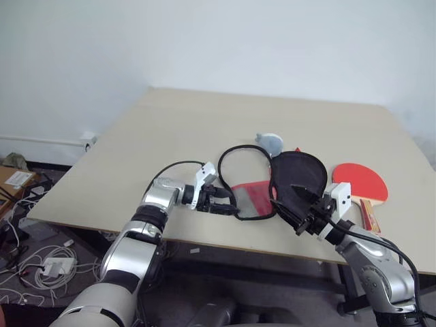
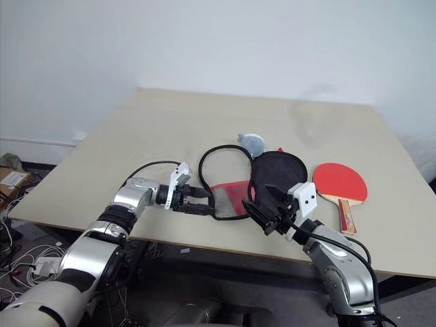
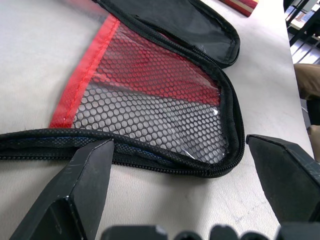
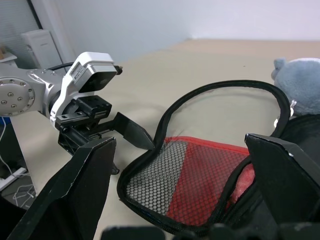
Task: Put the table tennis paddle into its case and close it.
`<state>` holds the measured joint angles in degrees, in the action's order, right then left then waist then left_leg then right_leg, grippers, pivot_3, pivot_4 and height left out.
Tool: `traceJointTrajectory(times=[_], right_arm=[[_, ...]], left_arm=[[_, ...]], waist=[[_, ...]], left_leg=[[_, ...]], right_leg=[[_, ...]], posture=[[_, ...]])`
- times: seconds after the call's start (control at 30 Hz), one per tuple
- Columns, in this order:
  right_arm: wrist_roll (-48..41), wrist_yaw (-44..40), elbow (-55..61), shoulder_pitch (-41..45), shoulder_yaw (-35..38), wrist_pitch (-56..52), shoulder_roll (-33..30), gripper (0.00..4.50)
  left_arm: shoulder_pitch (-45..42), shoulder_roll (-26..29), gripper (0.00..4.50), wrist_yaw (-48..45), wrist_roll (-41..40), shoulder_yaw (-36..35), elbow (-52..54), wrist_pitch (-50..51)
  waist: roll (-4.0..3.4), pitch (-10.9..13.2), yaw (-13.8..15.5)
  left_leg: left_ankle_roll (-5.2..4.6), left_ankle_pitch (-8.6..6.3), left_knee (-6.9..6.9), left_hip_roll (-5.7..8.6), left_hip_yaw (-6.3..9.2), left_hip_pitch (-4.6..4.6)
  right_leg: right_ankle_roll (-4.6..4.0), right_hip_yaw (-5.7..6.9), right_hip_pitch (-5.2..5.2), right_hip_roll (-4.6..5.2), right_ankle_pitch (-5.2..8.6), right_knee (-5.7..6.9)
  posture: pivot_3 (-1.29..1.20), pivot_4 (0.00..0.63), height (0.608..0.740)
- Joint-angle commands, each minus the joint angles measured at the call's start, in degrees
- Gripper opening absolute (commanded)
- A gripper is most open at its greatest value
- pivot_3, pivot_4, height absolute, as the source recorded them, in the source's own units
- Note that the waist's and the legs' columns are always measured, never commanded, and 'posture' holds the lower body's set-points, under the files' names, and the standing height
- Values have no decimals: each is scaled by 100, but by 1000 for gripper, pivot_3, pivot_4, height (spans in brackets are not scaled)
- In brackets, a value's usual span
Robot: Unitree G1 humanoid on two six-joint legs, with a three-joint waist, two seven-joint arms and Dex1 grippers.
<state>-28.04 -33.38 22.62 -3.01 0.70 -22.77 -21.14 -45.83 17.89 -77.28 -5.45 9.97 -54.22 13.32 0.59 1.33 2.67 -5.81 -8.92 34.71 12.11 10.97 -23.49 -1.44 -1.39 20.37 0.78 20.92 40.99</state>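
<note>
The table tennis paddle lies flat on the table at the right, red face up, its striped wooden handle pointing toward the front edge. To its left lies the case, unzipped, with the black lining up and a red mesh panel beside it. The black zipper edge curls out in a loop. My left gripper is open at the case's left side, fingers astride the zipper edge by the mesh. My right gripper is open, just above the front of the black flap.
A small grey plush thing sits just behind the case. The tan table has bare surface at the left and the back. Its front edge runs just under both grippers. Cables and boxes lie on the floor at the left.
</note>
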Motion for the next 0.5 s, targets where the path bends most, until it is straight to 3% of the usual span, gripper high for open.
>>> traceJointTrajectory(times=[0.03,0.27,0.5], right_arm=[[-52,44,165,-17,72,40,27,4500],[-17,353,212,4,147,42,164,4500],[-53,1395,64,422,840,-651,138,4500]], left_arm=[[79,41,4485,-48,105,71,138,-94],[20,29,4485,-4,97,24,124,-179],[-216,-165,4485,-109,-83,-88,242,-143]], waist=[[0,0,0],[0,-1,0],[0,-1,29]], left_leg=[[0,0,1,0,0,0],[0,0,1,0,0,0],[1,1,4,3,0,0]], right_leg=[[0,0,0,0,0,1],[0,0,0,0,0,2],[0,0,0,0,-1,5]], posture=[[0,0,740],[0,0,740],[0,0,740]])
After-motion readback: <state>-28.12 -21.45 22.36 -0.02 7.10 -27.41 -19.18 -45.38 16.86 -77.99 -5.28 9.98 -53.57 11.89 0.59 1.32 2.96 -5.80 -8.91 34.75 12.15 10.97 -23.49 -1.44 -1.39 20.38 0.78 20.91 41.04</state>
